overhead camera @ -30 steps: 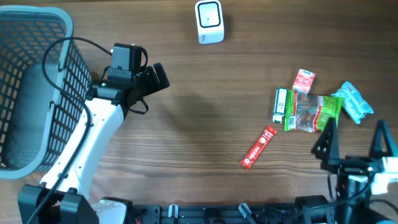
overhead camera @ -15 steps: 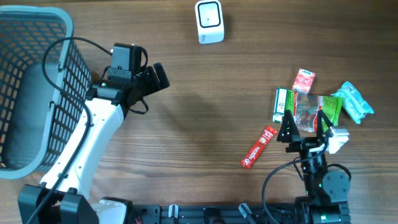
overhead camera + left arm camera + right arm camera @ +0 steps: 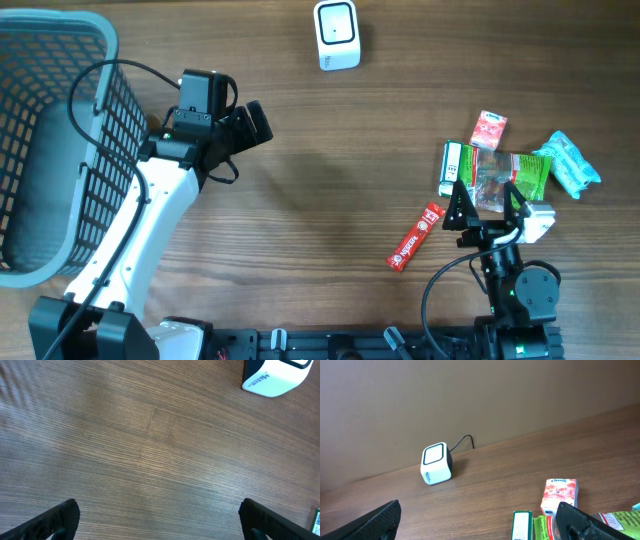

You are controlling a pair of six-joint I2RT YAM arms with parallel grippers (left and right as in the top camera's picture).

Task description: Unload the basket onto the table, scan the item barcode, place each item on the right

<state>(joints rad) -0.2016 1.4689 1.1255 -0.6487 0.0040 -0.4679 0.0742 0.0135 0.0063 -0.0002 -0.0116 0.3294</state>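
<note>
Wooden worktop (image 3: 330, 190) carried the scanner (image 3: 337, 35) at 12 o'clock and 5 packets at 3 o'clock. Both right fingers (image 3: 462, 208) stood released above the green packet (image 3: 495, 180); the left fingers (image 3: 62, 517), at 10 o'clock, were released too.

The left arm (image 3: 150, 228) is white with black joints and a black boxy head (image 3: 205, 100). A thin black cable (image 3: 150, 72) loops off it. The right arm (image 3: 515, 285) is black with a white block (image 3: 540, 215) near the top. The right gripper (image 3: 488, 205) has 2 pointed black fingers (image 3: 375, 521).
</note>
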